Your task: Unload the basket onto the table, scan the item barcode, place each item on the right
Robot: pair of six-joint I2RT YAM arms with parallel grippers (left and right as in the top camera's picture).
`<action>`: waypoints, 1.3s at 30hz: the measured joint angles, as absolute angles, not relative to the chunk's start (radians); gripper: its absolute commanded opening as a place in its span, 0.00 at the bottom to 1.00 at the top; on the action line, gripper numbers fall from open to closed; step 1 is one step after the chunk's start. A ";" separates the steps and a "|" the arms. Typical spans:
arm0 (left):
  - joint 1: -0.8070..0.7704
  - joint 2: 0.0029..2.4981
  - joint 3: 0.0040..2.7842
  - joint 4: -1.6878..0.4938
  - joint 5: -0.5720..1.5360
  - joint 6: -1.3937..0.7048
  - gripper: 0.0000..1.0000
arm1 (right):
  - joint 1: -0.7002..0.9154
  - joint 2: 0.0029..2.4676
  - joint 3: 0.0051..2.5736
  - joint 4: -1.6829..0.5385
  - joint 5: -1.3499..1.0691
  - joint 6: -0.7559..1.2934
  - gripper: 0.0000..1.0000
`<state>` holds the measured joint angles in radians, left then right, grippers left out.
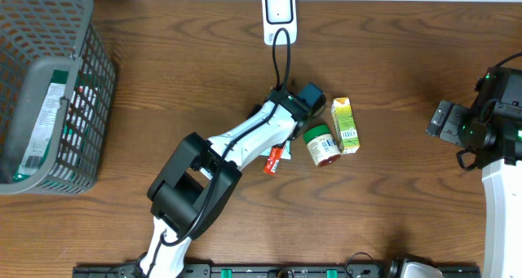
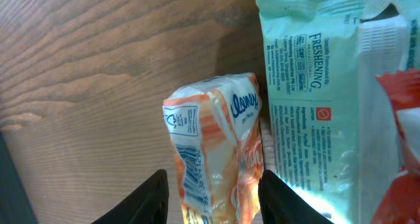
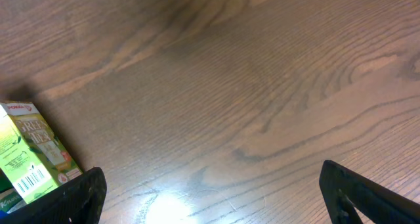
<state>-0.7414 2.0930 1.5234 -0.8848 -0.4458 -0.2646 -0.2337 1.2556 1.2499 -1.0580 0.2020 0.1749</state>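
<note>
An orange and white tissue pack (image 2: 216, 138) lies on the wood between the black fingers (image 2: 147, 201) of my left gripper (image 2: 213, 177). The jaws stand apart on either side of it, with a sliver of gap on the left, so it is open. A barcode (image 2: 190, 178) shows on the pack's left face. From overhead a red snack stick (image 1: 277, 158) pokes out beside the left gripper (image 1: 285, 145). The white scanner (image 1: 279, 15) sits at the table's far edge. My right gripper (image 3: 211, 171) hangs open over bare wood at the right (image 1: 442, 120).
A mint-green wipes pack (image 2: 308, 106) lies right beside the tissue pack. A green-lidded jar (image 1: 322, 144) and a green carton (image 1: 346, 125) stand just right of the left gripper; the carton (image 3: 26, 158) also shows in the right wrist view. A grey basket (image 1: 49, 90) fills the far left.
</note>
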 measured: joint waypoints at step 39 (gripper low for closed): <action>0.551 1.748 2.033 -1.071 -0.245 -0.215 0.90 | -0.234 1.256 1.250 -1.058 0.202 0.175 0.99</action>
